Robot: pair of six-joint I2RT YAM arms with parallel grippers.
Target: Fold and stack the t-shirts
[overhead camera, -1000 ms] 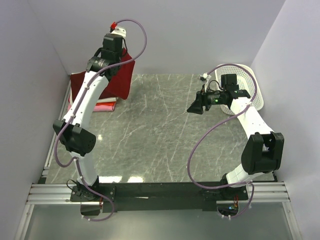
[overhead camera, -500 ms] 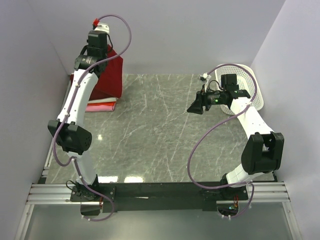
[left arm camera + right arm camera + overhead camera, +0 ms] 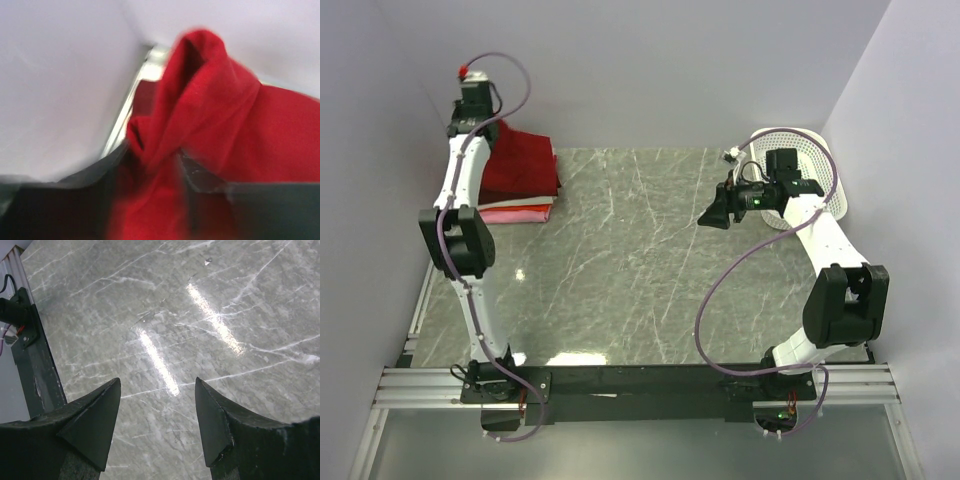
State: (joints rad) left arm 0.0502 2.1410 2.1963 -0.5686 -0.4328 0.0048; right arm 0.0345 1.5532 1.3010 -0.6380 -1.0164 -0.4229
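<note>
You have a white perforated basket (image 3: 817, 148) tilted at the far right corner of the grey marble worktop (image 3: 620, 270).

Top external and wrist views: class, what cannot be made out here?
Left gripper: left wrist view, too blurred to confirm a grip on the bright red cloth t-shirt.
Folded pink and white shirts: top view, mostly covered by the red one.
White perforated plastic basket: top view, inside blocked by the right arm.

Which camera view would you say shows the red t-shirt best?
The top external view: the red t-shirt sits on the folded stack. The left wrist view shows only a blurred bunch; the right wrist shows none.
</note>
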